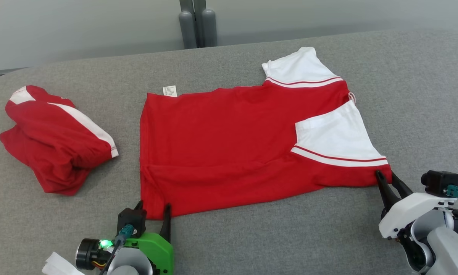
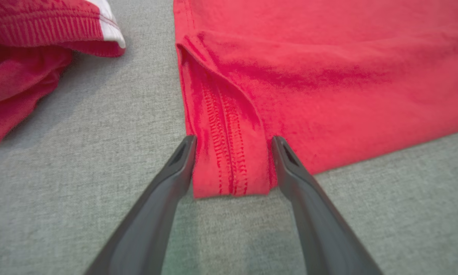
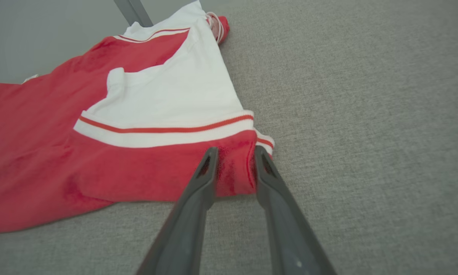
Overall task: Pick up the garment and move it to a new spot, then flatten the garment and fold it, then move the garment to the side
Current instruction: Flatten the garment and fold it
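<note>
The garment is a red shirt with white sleeves, spread out flat on the grey padded table. My left gripper is open at the shirt's near left corner. In the left wrist view its fingers straddle the red hem with space on both sides of my left gripper. My right gripper is at the near right corner, below the white sleeve. There the jaws of my right gripper have drawn in against the bunched red corner.
A second red and white shirt lies crumpled at the table's left, also seen in the left wrist view as a red heap. Grey posts stand behind the far edge. Bare table lies to the right and in front.
</note>
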